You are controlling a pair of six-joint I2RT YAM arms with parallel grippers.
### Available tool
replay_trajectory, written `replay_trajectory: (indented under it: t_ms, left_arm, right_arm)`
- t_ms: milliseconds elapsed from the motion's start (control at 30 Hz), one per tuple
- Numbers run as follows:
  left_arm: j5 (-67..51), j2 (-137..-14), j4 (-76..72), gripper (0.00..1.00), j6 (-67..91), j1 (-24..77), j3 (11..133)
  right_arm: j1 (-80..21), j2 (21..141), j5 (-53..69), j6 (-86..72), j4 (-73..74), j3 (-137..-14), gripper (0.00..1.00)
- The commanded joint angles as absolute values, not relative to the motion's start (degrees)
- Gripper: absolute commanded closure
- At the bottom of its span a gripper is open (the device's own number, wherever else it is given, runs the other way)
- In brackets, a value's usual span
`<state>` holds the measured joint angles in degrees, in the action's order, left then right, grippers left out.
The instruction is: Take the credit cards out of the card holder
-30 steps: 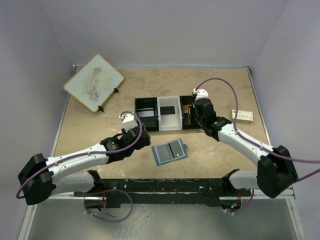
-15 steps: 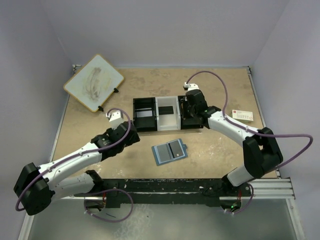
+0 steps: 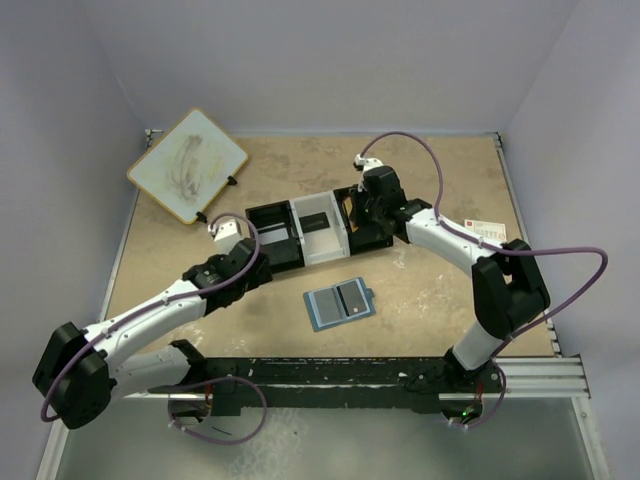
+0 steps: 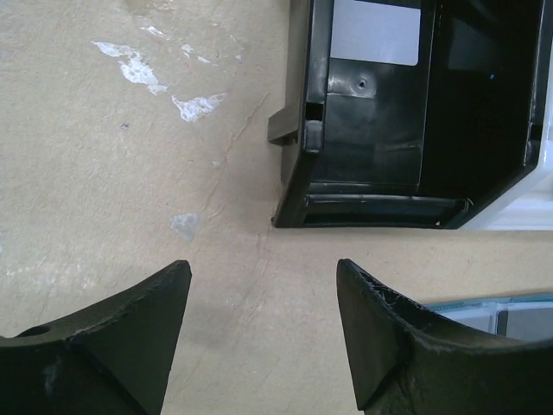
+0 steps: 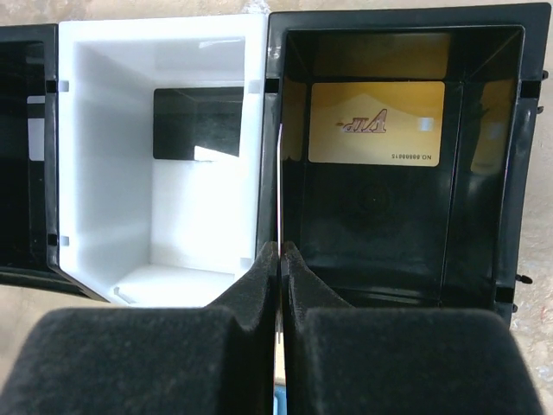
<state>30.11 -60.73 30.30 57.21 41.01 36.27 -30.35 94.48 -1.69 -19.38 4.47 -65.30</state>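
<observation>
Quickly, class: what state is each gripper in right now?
Left gripper: open, holding nothing.
Right gripper: shut; whether it pinches anything cannot be told.

Gold card (image 5: pixel 376 123) in tray (image 5: pixel 511 173): "VIP", upside down; small "NO" number line, digits unclear.

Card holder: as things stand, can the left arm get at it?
Probably yes: the left fingers stand open and empty, the card holder lies close to their right, and only bare table lies between.
</observation>
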Motion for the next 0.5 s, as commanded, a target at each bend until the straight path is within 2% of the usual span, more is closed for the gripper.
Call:
replay_trajectory:
  t_ms: [0, 233, 467]
  left_arm:
    - [25.01, -63.65, 22.21, 0.36, 54.30, 39.45, 38.55]
    - [13.87, -65.16, 15.68, 0.46, 54.72, 39.37, 37.93]
    - [15.49, -69.17, 17.15, 0.51, 54.04, 39.29, 38.91]
  right_arm:
    - [-30.43, 93.42, -0.86, -17.57, 5.39, -67.74, 1.00]
    - [-27.40, 91.04, -4.66, -12.58, 6.91, -67.46, 1.00]
    - [-25.63, 88.04, -3.30, 0.58, -0.86, -64.84, 1.00]
